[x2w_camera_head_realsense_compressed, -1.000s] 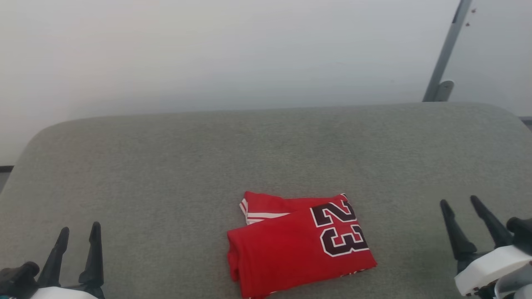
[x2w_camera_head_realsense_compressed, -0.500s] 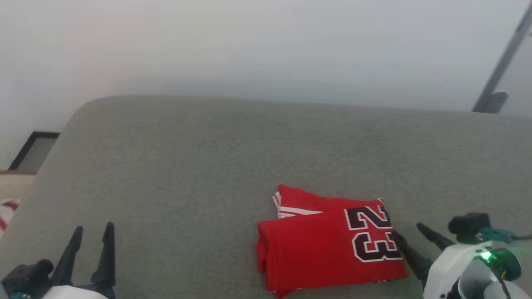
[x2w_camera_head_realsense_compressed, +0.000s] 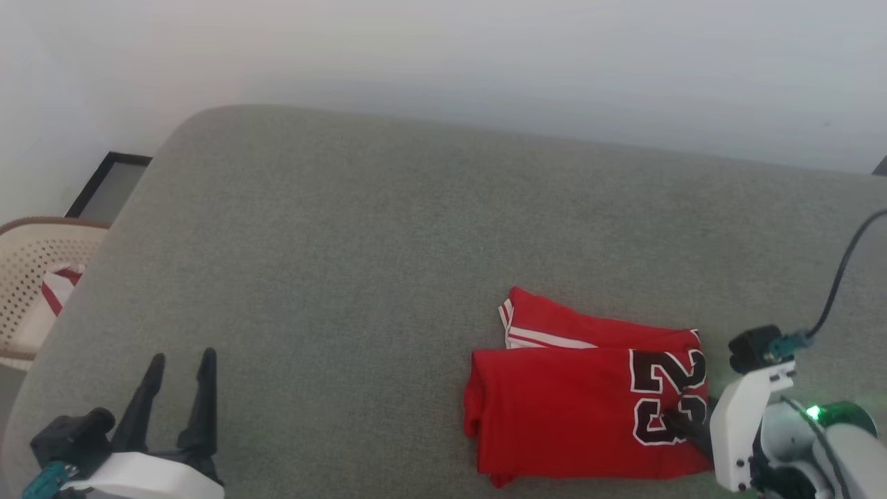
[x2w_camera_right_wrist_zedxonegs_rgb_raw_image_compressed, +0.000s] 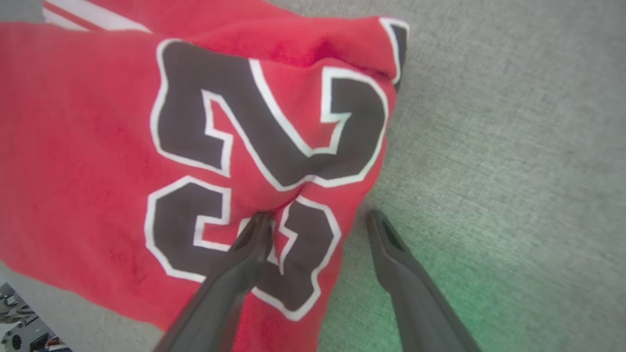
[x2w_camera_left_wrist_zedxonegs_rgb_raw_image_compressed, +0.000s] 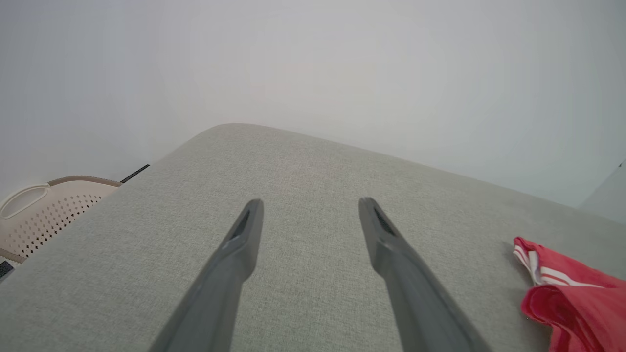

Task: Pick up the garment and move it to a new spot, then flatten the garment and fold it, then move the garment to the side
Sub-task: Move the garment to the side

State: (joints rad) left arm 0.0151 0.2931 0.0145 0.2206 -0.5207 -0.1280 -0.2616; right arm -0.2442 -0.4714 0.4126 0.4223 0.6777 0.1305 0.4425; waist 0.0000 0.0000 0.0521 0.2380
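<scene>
Toward the near right of the bench lies 1 folded red garment, 23 facing up. The right end effector, spread, has 1 finger on the numerals and 1 on the bench beside it; the left end effector, spread, hangs well apart.

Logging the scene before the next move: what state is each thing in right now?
garment: folded, lying on the grey cushion
left gripper: open, empty, above bare cushion
right gripper: open, one fingertip on the garment, the other just off its edge
basket: upright, red-and-white cloth inside
</scene>
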